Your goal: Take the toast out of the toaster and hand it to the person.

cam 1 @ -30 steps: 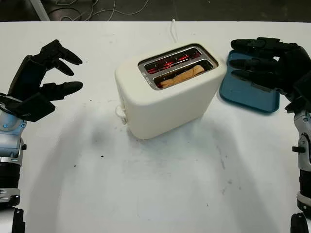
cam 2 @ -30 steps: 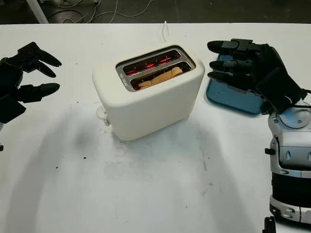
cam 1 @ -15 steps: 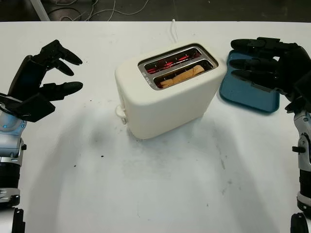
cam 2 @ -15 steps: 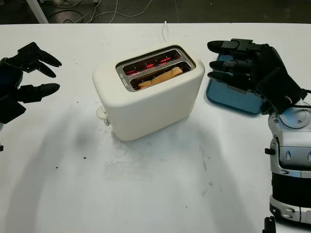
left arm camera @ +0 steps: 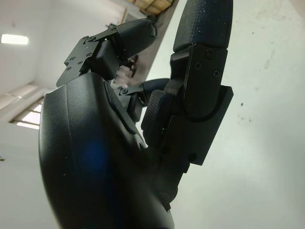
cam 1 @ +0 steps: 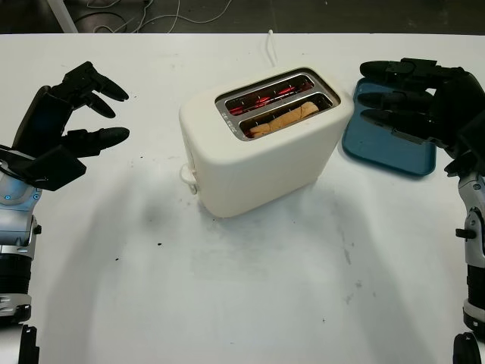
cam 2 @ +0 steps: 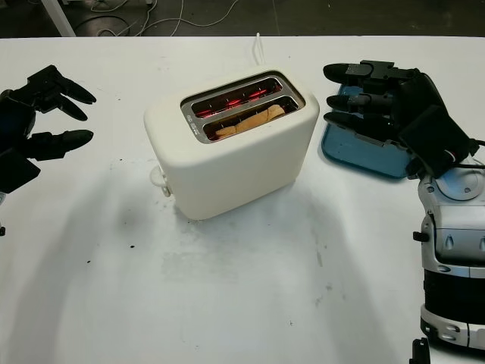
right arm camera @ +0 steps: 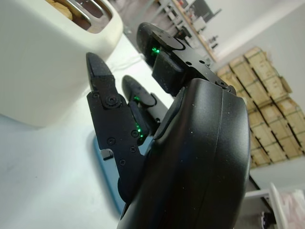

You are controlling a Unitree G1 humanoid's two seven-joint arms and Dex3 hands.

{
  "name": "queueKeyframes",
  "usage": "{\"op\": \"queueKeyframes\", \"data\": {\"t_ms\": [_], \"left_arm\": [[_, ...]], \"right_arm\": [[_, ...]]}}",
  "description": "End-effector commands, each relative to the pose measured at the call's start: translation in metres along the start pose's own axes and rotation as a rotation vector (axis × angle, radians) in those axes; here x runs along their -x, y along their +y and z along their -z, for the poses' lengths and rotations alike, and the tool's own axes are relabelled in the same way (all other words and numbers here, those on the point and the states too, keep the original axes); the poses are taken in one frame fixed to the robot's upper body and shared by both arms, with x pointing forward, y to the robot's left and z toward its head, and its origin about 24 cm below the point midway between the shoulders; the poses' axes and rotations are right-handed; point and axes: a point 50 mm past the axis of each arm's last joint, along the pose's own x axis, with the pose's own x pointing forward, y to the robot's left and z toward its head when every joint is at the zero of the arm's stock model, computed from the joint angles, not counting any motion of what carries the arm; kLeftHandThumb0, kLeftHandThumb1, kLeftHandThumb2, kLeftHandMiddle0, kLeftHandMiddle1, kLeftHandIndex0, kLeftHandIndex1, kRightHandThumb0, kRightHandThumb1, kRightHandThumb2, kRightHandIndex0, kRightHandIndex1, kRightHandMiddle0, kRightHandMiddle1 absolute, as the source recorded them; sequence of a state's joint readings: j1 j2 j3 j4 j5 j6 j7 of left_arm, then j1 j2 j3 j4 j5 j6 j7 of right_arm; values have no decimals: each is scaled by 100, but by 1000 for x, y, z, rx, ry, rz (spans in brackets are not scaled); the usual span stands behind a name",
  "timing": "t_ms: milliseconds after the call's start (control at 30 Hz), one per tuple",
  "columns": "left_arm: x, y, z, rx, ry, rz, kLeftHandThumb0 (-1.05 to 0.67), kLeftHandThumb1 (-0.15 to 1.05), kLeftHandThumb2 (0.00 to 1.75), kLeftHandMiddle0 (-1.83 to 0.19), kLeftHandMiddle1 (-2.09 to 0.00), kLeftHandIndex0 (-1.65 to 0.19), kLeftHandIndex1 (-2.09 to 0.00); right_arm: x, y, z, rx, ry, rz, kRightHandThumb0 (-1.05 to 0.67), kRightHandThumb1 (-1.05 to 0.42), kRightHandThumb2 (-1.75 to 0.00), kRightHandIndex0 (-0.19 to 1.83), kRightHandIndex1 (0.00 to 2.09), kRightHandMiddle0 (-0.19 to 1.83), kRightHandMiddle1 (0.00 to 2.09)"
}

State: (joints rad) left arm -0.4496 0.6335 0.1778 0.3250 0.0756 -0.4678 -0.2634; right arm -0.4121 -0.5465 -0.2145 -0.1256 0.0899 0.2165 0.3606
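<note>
Left eye view has the white table (cam 1: 242,303) carrying a cream toaster (cam 1: 261,148) near its middle, open empty left hand (cam 1: 64,121) and right hand (cam 1: 413,98) flanking it, and the light, brittle toast (cam 1: 284,120) lying lengthwise in the nearer slot, best pinched by its top edge.

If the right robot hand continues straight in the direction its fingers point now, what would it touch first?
Probably the toaster: the right robot hand, open above the blue tray, points at its upper side. Its height is hard to judge.
</note>
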Motion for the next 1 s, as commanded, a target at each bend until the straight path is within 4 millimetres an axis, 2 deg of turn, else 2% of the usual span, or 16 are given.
{"op": "queueKeyframes", "data": {"t_ms": [0,967], "left_arm": [[4,-1,2,11,7,-10,-105,92,26,-41,-140,-29,-131],[4,-1,2,7,10,-10,-105,92,26,-41,-140,-30,-131]], "right_arm": [[1,-1,0,-2,-4,2,-24,-81,0,88,3,79,0],[1,-1,-1,-7,-6,5,-24,-81,0,88,4,79,0]]}}
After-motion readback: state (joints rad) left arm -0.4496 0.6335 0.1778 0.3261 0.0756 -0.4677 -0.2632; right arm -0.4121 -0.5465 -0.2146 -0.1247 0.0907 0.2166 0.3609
